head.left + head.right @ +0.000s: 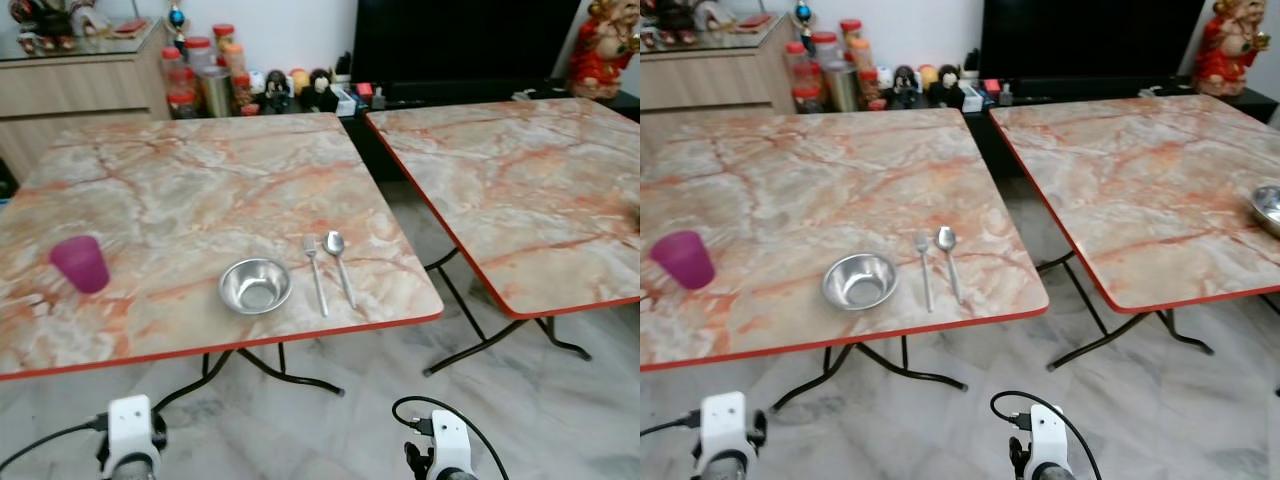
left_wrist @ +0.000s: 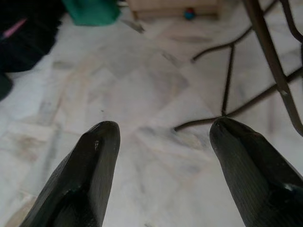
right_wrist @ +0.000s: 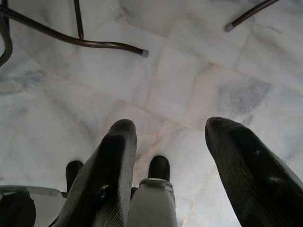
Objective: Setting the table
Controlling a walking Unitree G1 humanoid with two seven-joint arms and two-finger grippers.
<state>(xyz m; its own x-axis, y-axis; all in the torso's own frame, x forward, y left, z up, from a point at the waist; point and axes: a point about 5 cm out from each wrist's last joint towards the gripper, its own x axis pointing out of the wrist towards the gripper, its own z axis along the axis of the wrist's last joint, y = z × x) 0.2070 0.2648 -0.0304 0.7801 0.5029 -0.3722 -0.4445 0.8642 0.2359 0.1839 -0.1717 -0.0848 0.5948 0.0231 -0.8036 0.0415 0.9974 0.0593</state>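
On the near table [image 1: 150, 190], steel bowl [image 1: 255, 285] sits by the near edge, fork [image 1: 315, 272] and spoon [image 1: 338, 264] just right of it, long axes running near-to-far. Right gripper [image 3: 165, 156] nearer (left gripper [image 2: 163, 156] likewise hanging low); both fingers apart, empty.
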